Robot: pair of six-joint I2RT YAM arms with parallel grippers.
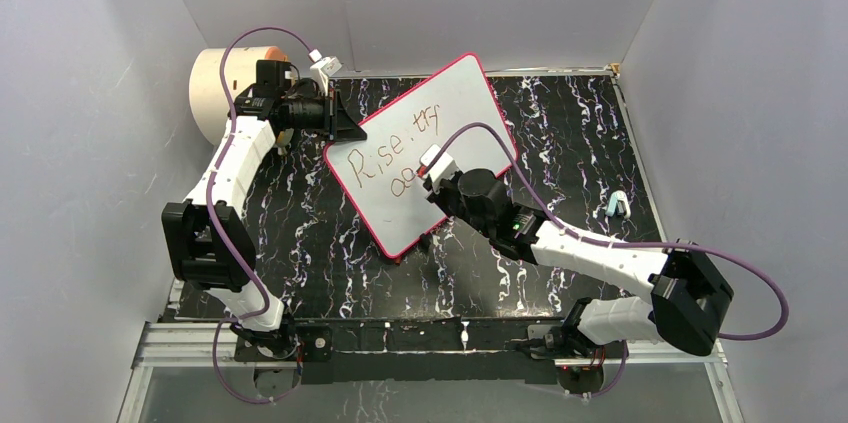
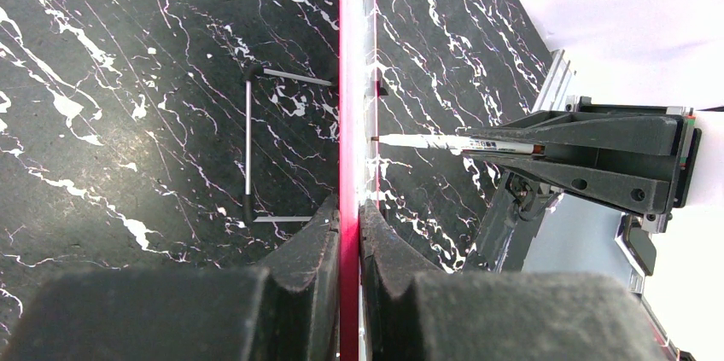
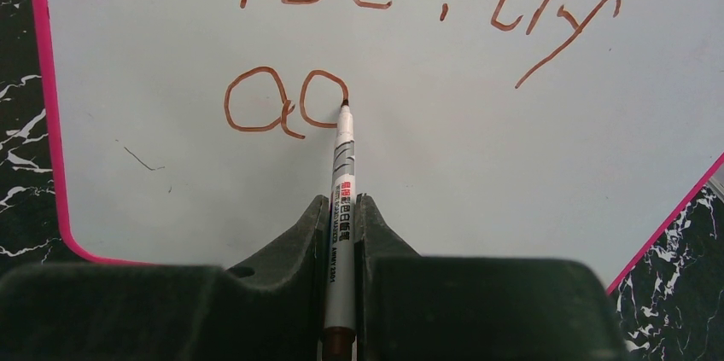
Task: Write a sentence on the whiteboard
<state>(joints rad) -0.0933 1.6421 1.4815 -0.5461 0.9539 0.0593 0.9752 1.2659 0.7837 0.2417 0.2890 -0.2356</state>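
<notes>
The left arm rises from its base, bends at the elbow and turns its wrist sideways. The left claw (image 2: 348,216) is clamped on the pink rim of the whiteboard (image 1: 465,108), one finger on each face, with the board running edge-on straight ahead of it. A wire stand (image 2: 248,148) shows on the board's back, left of the claw.

The right arm folds at an elbow far out to its right. Its forearm stretches back across the desk (image 1: 330,243) to the board's face. The right claw (image 3: 341,207) grips a marker (image 3: 344,152) between closed fingers, and the tip just ahead touches the board. The sentence (image 3: 367,2) lies beyond the tip: "Rise, try" above, two round letters below, the tip on the second.
</notes>
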